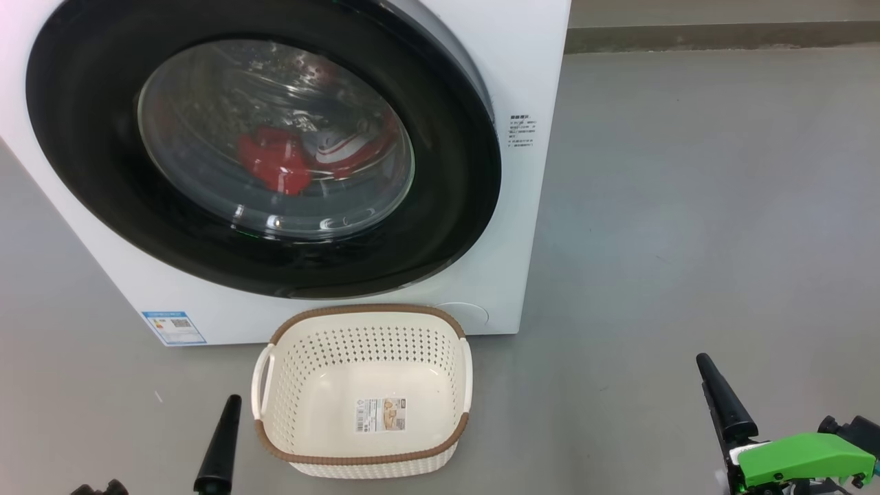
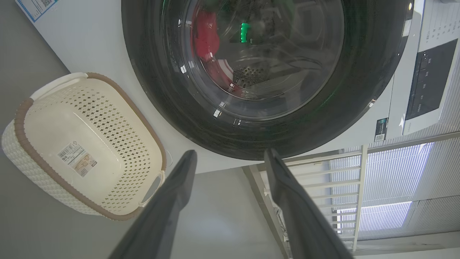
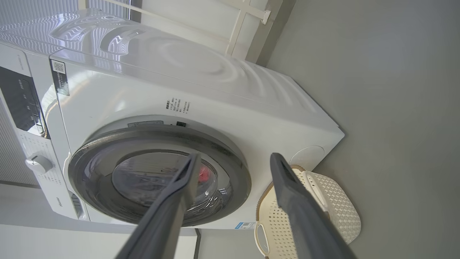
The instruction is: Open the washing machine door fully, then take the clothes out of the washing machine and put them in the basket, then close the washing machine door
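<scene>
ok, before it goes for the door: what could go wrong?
1. The basket stands close under the washing machine door; the swinging door or an arm might knock it away.
2. The door is glossy and curved; the left gripper or right gripper, both open, could slip off it.
3. The red clothes, pulled out, may miss the small basket and hit the floor.

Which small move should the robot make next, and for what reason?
Probably bring the right gripper, open and empty, up to the edge of the washing machine door on the robot's right. The door is not yet swung open, the clothes lie behind its glass, and the basket holds nothing.
</scene>
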Motion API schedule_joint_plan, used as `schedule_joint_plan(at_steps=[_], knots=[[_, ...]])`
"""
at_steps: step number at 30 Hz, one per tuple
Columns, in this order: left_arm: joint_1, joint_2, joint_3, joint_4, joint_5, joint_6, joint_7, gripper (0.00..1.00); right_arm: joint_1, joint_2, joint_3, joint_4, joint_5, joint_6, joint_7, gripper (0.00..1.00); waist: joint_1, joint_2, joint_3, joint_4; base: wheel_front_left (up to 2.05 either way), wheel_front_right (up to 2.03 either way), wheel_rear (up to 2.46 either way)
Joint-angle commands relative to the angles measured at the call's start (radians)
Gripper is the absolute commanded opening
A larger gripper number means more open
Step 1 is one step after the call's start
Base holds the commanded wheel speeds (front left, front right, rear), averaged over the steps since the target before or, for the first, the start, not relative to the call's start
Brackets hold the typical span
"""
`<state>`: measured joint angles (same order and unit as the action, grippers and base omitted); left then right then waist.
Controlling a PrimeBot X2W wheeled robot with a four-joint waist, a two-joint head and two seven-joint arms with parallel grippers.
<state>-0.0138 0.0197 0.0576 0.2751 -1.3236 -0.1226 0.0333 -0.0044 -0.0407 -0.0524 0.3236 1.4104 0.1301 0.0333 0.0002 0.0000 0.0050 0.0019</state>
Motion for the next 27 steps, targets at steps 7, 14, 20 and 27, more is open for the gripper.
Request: schedule_joint_plan(at_steps=[7, 14, 20, 27], knots=[[-0.003, 0.015, -0.011, -0.053, 0.140, 0.013, -0.030, 1.00, -0.022, -0.030, 0.025, -0.040, -0.126, 0.000, -0.031, 1.00, -0.0001, 0.0000, 0.001, 0.000, 0.00, 0.00, 0.00], [0.001, 0.016, -0.022, -0.071, 0.245, 0.029, -0.050, 1.00, -0.020, -0.034, 0.036, -0.052, -0.217, 0.000, -0.052, 1.00, -0.0001, 0.0000, 0.004, 0.000, 0.00, 0.00, 0.00], [0.000, 0.017, -0.029, -0.087, 0.318, 0.039, -0.065, 1.00, -0.020, -0.037, 0.045, -0.061, -0.267, 0.000, -0.067, 1.00, -0.0001, 0.0000, 0.007, 0.001, 0.00, 0.00, 0.00], [0.002, 0.018, -0.039, -0.104, 0.412, 0.050, -0.086, 1.00, -0.022, -0.042, 0.058, -0.069, -0.335, 0.000, -0.087, 1.00, -0.0001, 0.0000, 0.011, 0.002, 0.00, 0.00, 0.00]])
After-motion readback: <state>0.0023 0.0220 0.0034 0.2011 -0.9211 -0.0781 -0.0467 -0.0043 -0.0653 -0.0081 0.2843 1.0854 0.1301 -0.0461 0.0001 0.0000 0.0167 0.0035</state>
